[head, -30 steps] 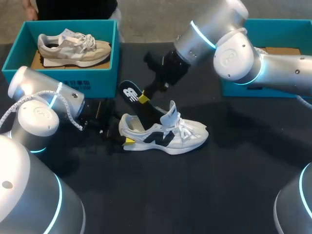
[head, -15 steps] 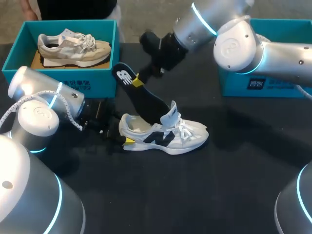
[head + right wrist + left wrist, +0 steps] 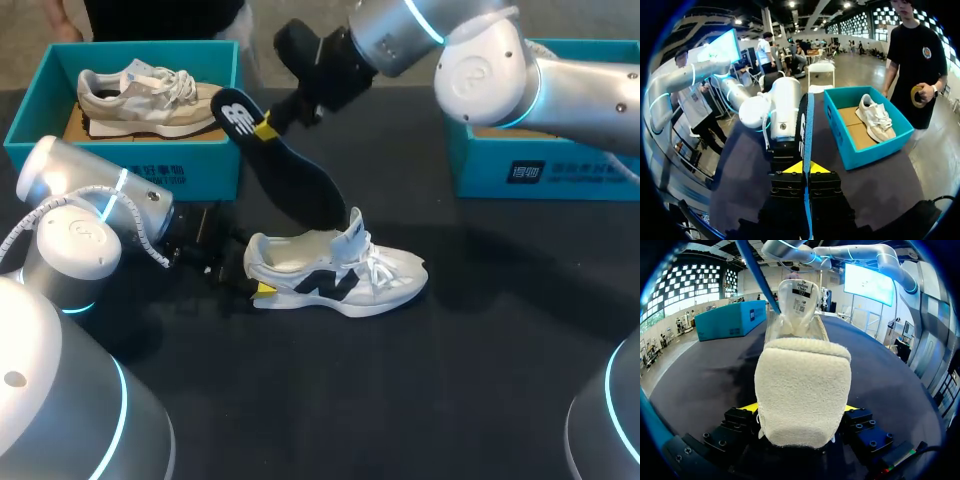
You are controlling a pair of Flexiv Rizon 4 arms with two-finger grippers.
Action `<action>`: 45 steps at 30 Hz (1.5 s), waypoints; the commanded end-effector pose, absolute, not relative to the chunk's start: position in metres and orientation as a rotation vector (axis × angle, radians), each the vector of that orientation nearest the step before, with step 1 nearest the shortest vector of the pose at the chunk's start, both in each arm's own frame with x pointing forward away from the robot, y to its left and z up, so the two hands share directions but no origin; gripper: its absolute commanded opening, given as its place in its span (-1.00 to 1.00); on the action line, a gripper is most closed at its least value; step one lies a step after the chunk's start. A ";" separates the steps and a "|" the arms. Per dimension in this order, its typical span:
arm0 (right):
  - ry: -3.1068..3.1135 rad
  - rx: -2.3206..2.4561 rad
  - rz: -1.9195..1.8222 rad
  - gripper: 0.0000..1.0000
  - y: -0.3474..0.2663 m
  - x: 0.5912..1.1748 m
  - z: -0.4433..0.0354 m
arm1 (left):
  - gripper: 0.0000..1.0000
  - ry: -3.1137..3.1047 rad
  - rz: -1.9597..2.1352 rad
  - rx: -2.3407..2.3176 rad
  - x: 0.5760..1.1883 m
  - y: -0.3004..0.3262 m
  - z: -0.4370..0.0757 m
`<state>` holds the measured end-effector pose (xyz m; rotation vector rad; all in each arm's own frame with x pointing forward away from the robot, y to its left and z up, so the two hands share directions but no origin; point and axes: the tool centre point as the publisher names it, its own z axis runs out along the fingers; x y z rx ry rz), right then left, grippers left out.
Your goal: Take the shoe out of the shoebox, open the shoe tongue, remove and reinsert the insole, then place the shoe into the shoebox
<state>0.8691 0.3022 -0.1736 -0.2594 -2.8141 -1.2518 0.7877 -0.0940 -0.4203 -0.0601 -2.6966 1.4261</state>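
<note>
Jaws of the right gripper [image 3: 265,128] pinch the black insole [image 3: 295,180], tilted over the white shoe [image 3: 335,275]; jaws of the left gripper [image 3: 801,409] clamp its heel on the desk [image 3: 450,380].

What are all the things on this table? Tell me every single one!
white shoe: one, white with black marks, lying on the table in the middle, tongue pulled up
insole: one, black, lifted at a slant above the white shoe, lower end at the shoe's opening
beige shoe: one, beige and white, lying inside the left shoebox
left shoebox: one, teal, at the table's far left
right shoebox: one, teal, at the table's far right, inside mostly hidden by the arm
table: one, black
left gripper: one, yellow-tipped fingers clamped on the white shoe's heel
right gripper: one, yellow-tipped fingers pinching the insole's upper end
</note>
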 end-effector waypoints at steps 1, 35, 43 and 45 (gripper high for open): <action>-2.839 -0.259 -1.220 -1.00 0.306 0.871 -0.159 | -1.00 -2.698 1.421 -0.060 0.787 -0.095 -0.426; -2.758 -0.405 -1.470 -1.00 0.289 0.876 -0.118 | -1.00 -2.698 1.421 -0.060 0.787 -0.095 -0.426; -2.651 -0.488 -1.577 -1.00 0.273 0.877 -0.077 | -1.00 -2.698 1.421 -0.060 0.787 -0.095 -0.426; -2.613 -0.512 -1.605 -1.00 0.270 0.875 -0.066 | -1.00 -2.698 1.421 -0.060 0.787 -0.095 -0.426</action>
